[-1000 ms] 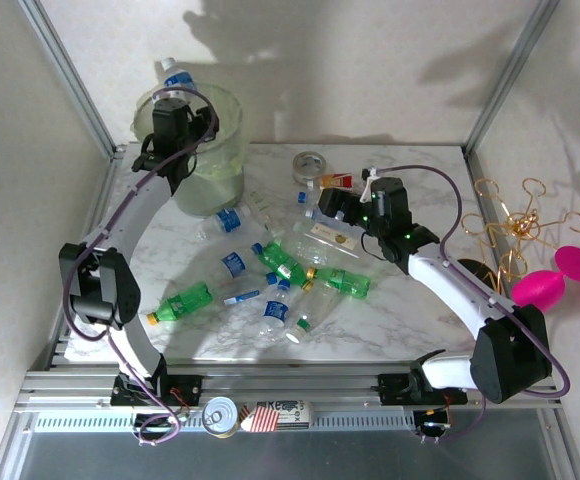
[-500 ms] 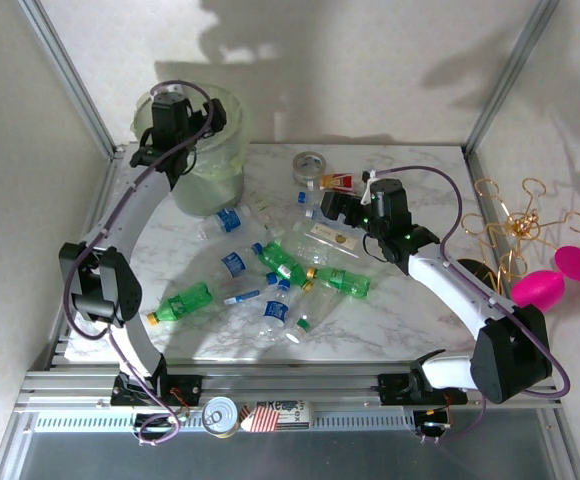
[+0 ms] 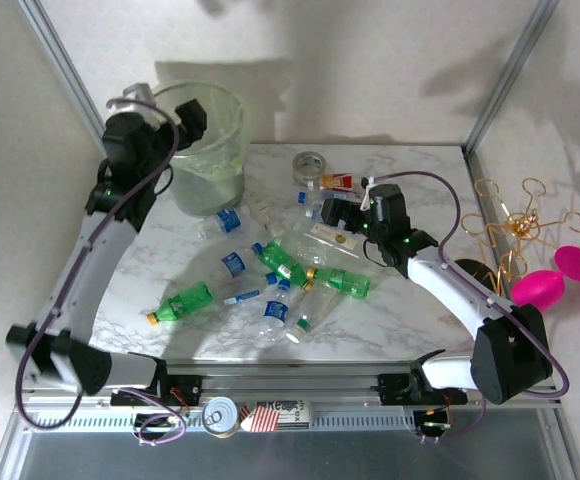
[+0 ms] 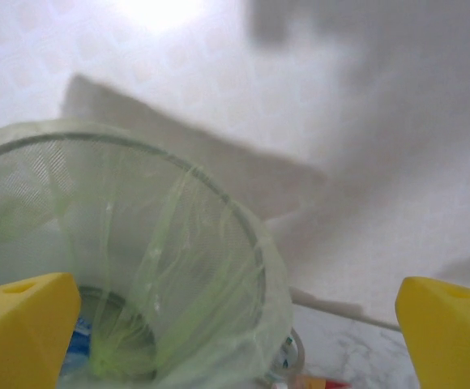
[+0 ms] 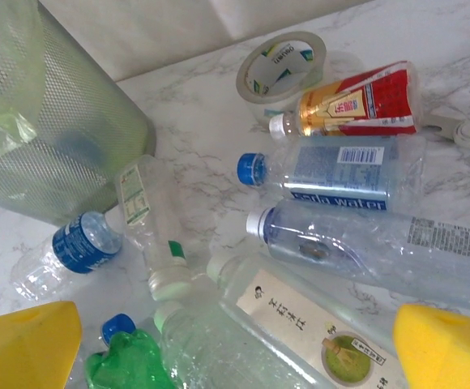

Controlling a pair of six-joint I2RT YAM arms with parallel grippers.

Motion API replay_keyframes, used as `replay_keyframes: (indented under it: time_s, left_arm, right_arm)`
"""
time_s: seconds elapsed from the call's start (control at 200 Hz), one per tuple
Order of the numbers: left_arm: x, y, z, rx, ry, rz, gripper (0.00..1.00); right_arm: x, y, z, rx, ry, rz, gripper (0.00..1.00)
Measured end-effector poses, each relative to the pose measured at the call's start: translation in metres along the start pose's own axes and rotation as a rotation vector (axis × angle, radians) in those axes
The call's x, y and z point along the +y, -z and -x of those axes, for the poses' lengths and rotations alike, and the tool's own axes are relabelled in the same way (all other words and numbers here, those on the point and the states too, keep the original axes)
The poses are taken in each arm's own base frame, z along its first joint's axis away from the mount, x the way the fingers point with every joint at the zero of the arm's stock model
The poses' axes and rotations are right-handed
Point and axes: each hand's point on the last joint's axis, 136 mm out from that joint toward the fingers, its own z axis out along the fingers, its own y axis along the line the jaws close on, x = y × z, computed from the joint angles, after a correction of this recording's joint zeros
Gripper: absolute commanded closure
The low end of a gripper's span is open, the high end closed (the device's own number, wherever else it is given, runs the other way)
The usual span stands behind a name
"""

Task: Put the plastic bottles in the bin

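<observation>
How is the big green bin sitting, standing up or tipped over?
Standing up. The bin rests on its narrower bottom, open rim facing upward; the left wrist camera looks down into it.

Upper left of the overhead frame: bin point(image 3: 210, 170) on the table point(image 3: 420, 320), at its back left corner. Right of the bin, near the back edge: tape point(image 3: 298, 166). Across the middle, from just before the bin to centre right: bottles point(image 3: 232, 264) on their sides, several touching or crossed. Bottom centre, before the table's front rail: can point(image 3: 219, 416). Top centre of the right wrist frame: tape point(image 5: 261, 81), with bottles point(image 5: 356, 174) just below it and bin point(image 5: 49, 121) at upper left.
</observation>
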Motion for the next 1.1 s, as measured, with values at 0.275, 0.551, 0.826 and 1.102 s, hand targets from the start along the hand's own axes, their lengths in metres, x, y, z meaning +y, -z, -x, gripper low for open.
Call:
replay_keyframes:
  time_s: [0.275, 0.551, 0.826, 1.102]
  left_arm:
    - [0.074, 0.059, -0.097, 0.079, 0.069, 0.143, 0.0]
    - [0.155, 0.082, -0.187, 0.167, 0.101, 0.388, 0.0]
    - [0.216, 0.081, -0.212, 0.19, 0.204, 0.557, 0.0]
    - [0.231, 0.094, -0.254, 0.338, 0.261, 0.59, 0.0]
  right_arm:
    - [-0.004, -0.004, -0.014, 0.016, -0.012, 0.017, 0.01]
    - [0.001, -0.006, -0.019, 0.018, -0.052, 0.058, 0.01]
    - [0.002, -0.006, -0.019, 0.02, -0.062, 0.067, 0.01]
    - [0.001, -0.002, -0.021, 0.018, -0.062, 0.064, 0.01]
